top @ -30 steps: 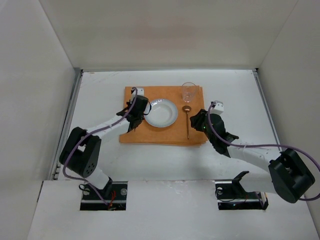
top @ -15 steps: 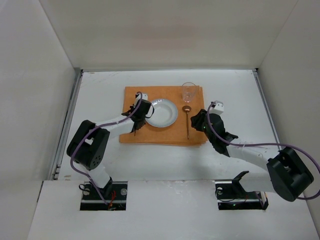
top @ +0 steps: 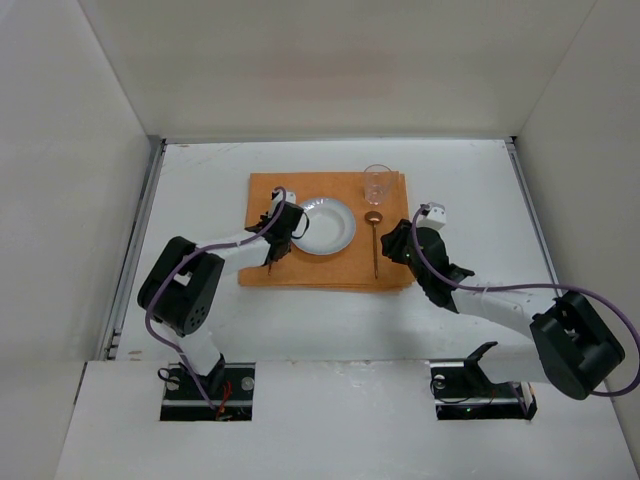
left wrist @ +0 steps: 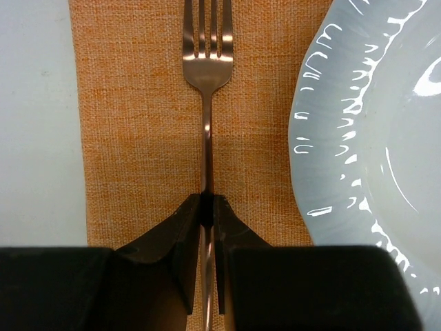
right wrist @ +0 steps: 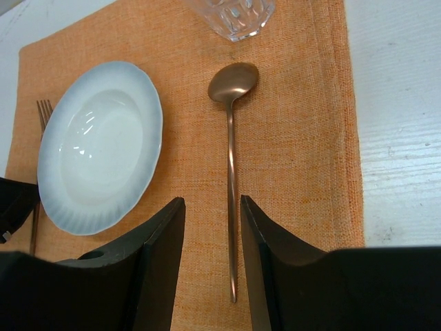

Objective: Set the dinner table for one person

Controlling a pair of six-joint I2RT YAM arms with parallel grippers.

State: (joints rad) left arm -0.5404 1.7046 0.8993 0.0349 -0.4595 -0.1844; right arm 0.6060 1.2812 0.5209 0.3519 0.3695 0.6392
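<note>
On the white dinner table (top: 200,190) lies an orange mat (top: 300,272) carrying a pale plate (top: 325,225), a glass (top: 377,184) and a copper spoon (top: 375,245). A copper fork (left wrist: 207,69) lies along the mat's left strip beside the plate (left wrist: 372,138), tines pointing away. My left gripper (left wrist: 207,203) is shut on the fork's handle. My right gripper (right wrist: 212,207) is open well above the mat (right wrist: 296,138). Its jaws hover over the spoon's (right wrist: 231,138) handle without touching it.
The glass (right wrist: 234,14) stands just beyond the spoon's bowl, at the mat's far right corner. Metal rails (top: 150,200) run along the table's left and right edges, with white walls behind them. The left gripper (top: 280,232) hangs close to the plate's left rim.
The left arm has swung its elbow to the right and the gripper has drawn slightly nearer along the mat's left strip with the fork. The right arm has barely moved.
</note>
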